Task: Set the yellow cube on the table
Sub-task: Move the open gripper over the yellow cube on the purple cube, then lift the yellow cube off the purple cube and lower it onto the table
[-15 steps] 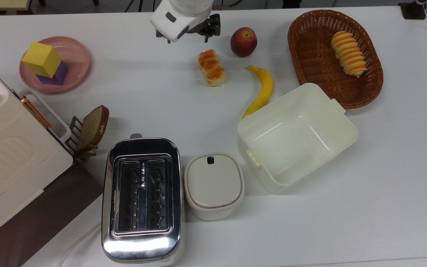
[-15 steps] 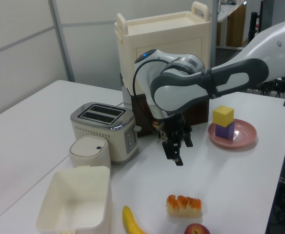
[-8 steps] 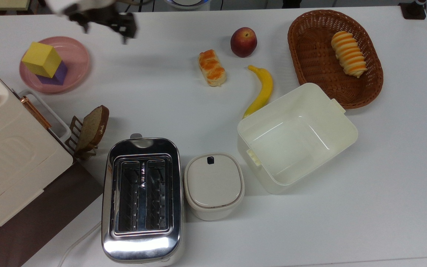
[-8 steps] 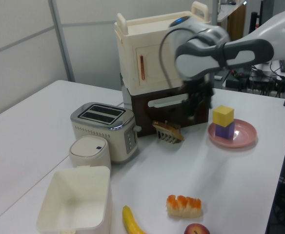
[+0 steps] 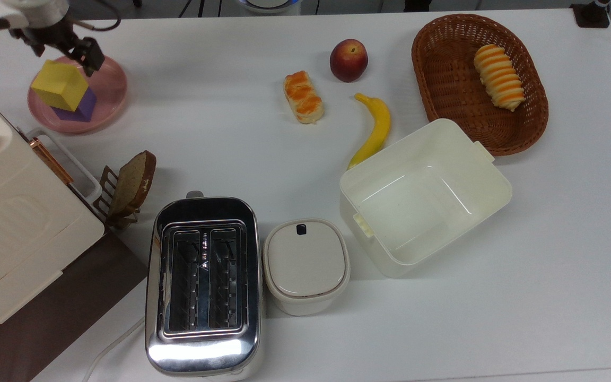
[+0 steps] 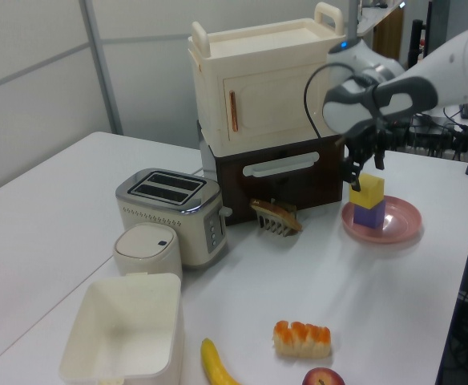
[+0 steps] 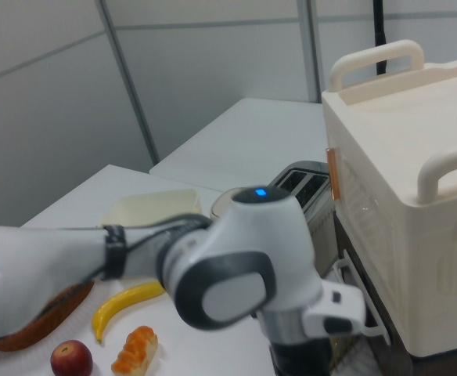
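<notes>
The yellow cube (image 5: 60, 85) (image 6: 367, 191) sits stacked on a purple cube (image 5: 87, 104) (image 6: 369, 215), which rests on a pink plate (image 5: 109, 87) (image 6: 402, 220) at the top view's far left. My gripper (image 5: 64, 55) (image 6: 364, 167) hovers open just above the yellow cube, its fingers apart and holding nothing. The white table (image 5: 220, 138) (image 6: 362, 297) spreads out around the plate.
A cream cabinet (image 5: 14, 223) and a rack with a bread slice (image 5: 131, 185) stand close to the plate. Toaster (image 5: 203, 284), lidded canister (image 5: 305, 265) and open cream box (image 5: 425, 196) line the front. Bread roll (image 5: 303, 96), peach (image 5: 348, 59), banana (image 5: 374, 127) and basket (image 5: 443, 79) lie farther right.
My arm has swung across the table toward the top view's left, from near the bread roll to just over the yellow cube. The cubes and plate have not moved.
</notes>
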Robot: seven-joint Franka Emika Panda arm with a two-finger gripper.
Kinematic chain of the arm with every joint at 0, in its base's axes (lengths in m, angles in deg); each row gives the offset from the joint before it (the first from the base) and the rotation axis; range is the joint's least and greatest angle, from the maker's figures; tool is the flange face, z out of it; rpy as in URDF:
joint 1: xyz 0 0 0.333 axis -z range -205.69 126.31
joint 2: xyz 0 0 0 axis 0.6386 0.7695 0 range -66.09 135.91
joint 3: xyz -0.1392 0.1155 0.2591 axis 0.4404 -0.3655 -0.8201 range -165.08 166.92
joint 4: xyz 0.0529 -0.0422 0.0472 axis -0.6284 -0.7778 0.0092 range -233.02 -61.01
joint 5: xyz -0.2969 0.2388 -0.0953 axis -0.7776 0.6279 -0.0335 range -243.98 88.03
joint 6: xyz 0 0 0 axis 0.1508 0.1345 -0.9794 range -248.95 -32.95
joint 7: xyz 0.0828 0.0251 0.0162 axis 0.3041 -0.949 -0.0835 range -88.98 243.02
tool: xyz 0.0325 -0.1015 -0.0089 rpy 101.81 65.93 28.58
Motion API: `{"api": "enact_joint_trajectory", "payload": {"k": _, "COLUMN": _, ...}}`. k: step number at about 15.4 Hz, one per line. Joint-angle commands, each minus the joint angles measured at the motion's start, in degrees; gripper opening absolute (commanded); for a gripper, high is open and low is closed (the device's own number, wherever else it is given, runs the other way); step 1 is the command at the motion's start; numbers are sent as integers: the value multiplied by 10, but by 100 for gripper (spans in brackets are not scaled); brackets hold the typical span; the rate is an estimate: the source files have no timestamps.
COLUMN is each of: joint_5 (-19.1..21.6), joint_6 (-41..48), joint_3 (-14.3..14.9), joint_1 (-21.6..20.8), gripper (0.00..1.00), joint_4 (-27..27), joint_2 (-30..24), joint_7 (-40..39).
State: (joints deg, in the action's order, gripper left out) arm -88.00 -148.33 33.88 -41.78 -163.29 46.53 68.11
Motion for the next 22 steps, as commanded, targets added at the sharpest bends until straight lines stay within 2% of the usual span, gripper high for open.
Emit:
{"api": "enact_joint_trajectory", "payload": {"k": 1, "joint_5": -3, "joint_6": -36, "joint_3": 5, "joint_1": 18, "gripper": 100, "joint_4": -3, "joint_2": 32, "joint_7": -22}}
{"api": "enact_joint_trajectory", "payload": {"k": 6, "joint_5": 1, "joint_6": -75, "joint_3": 5, "joint_1": 35, "gripper": 99, "joint_4": -3, "joint_2": 67, "joint_7": -30}}
{"api": "enact_joint_trajectory", "payload": {"k": 8, "joint_5": 4, "joint_6": -73, "joint_3": 3, "joint_1": 33, "gripper": 65, "joint_4": -2, "joint_2": 61, "joint_7": -27}}
{"api": "enact_joint_trajectory", "payload": {"k": 9, "joint_5": 7, "joint_6": -68, "joint_3": -1, "joint_1": 31, "gripper": 51, "joint_4": -2, "joint_2": 56, "joint_7": -23}}
{"api": "enact_joint_trajectory", "payload": {"k": 10, "joint_5": 11, "joint_6": -60, "joint_3": -4, "joint_1": 25, "gripper": 42, "joint_4": -2, "joint_2": 46, "joint_7": -22}}
{"api": "enact_joint_trajectory", "payload": {"k": 12, "joint_5": 13, "joint_6": -18, "joint_3": -15, "joint_1": 0, "gripper": 41, "joint_4": 0, "joint_2": 25, "joint_7": -14}}
{"api": "enact_joint_trajectory", "payload": {"k": 15, "joint_5": 12, "joint_6": 40, "joint_3": -46, "joint_1": -47, "gripper": 42, "joint_4": -1, "joint_2": 0, "joint_7": 39}}
{"api": "enact_joint_trajectory", "payload": {"k": 16, "joint_5": 11, "joint_6": 57, "joint_3": -61, "joint_1": -62, "gripper": 48, "joint_4": -2, "joint_2": -3, "joint_7": 65}}
{"api": "enact_joint_trajectory", "payload": {"k": 17, "joint_5": 11, "joint_6": 69, "joint_3": -75, "joint_1": -78, "gripper": 66, "joint_4": -4, "joint_2": -2, "joint_7": 89}}
{"api": "enact_joint_trajectory", "payload": {"k": 18, "joint_5": 11, "joint_6": 71, "joint_3": -87, "joint_1": -98, "gripper": 95, "joint_4": -12, "joint_2": 1, "joint_7": 118}}
{"api": "enact_joint_trajectory", "payload": {"k": 19, "joint_5": 8, "joint_6": 71, "joint_3": -94, "joint_1": -119, "gripper": 100, "joint_4": -18, "joint_2": 2, "joint_7": 153}}
{"api": "enact_joint_trajectory", "payload": {"k": 22, "joint_5": 11, "joint_6": 63, "joint_3": -118, "joint_1": -162, "gripper": 100, "joint_4": -14, "joint_2": 9, "joint_7": 234}}
